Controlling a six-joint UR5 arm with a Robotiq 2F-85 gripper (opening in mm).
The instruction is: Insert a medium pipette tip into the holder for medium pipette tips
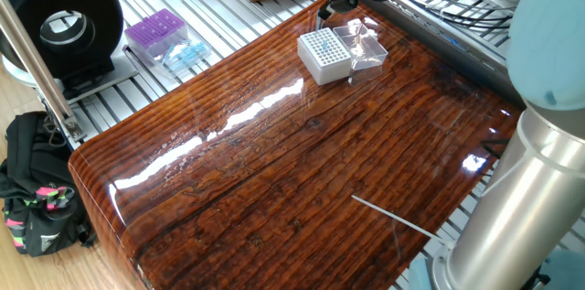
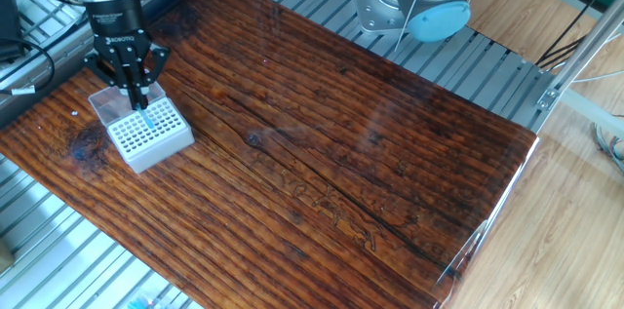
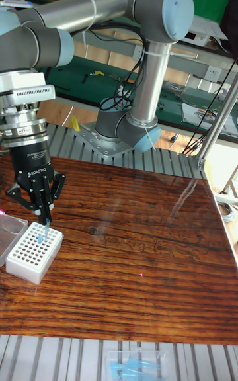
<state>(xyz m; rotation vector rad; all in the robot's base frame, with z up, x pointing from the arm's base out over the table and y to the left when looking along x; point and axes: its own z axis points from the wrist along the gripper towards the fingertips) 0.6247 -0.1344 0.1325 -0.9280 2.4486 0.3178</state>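
The holder for medium pipette tips (image 2: 151, 135) is a small white block with a grid of holes, standing near one corner of the wooden table, also seen as holder (image 1: 324, 54) and holder (image 3: 33, 253). Its clear lid (image 2: 109, 104) lies open beside it. My gripper (image 2: 138, 101) hangs straight above the holder's lid-side edge, shut on the medium pipette tip (image 3: 44, 231). The slender bluish tip (image 2: 144, 115) points down onto the grid. Whether its end sits in a hole I cannot tell. In one fixed view the gripper (image 1: 335, 2) is dark and the tip barely shows.
A purple grid-topped box (image 1: 155, 32) and a clear tray of blue pipette tips lie on the metal slats off the table. A black round device (image 1: 62, 23) stands beside them. A thin white cable-tie end sticks out from the arm near its base (image 2: 409, 2).
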